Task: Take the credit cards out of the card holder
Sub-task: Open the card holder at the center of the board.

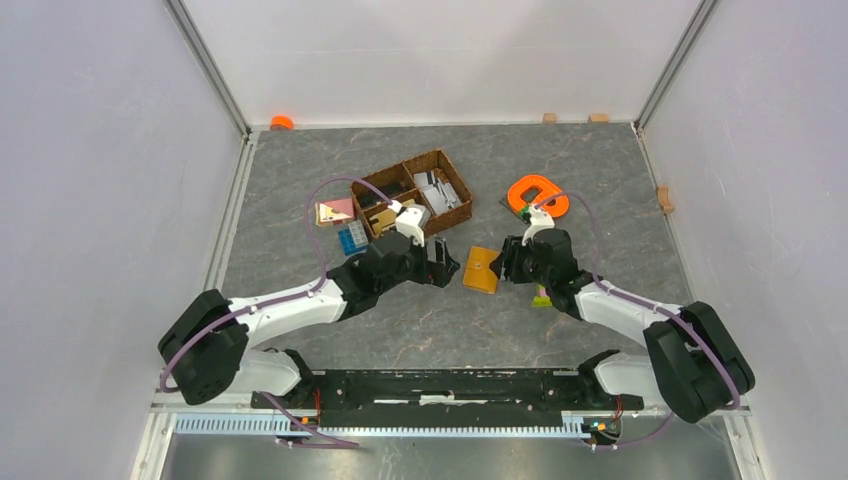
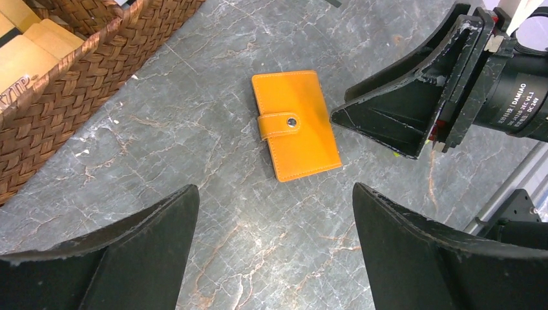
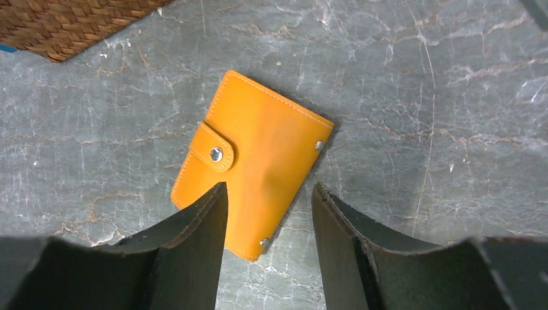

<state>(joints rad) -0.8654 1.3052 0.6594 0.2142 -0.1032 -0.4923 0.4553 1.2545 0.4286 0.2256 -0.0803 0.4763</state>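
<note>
orange card holder (image 2: 295, 124) snapped closed; left hand (image 2: 274, 186) spread wide, right hand (image 3: 269, 187) parted, marked "damiao".

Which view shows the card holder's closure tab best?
Left wrist: the whole card holder lies unobstructed, tab snapped. Right wrist shows it closer, but fingers hide its near edge. Top external shows it tiny.

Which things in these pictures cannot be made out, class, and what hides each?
Credit cards: unseen in every view; the card holder lies shut, tab snapped.
Wicker basket contents: too small in the top view, cut by the left wrist view's edge.
Card holder's near edge, in part: right wrist view, behind a finger of the right claw.
Small green object: top view, partly under the right arm.
</note>
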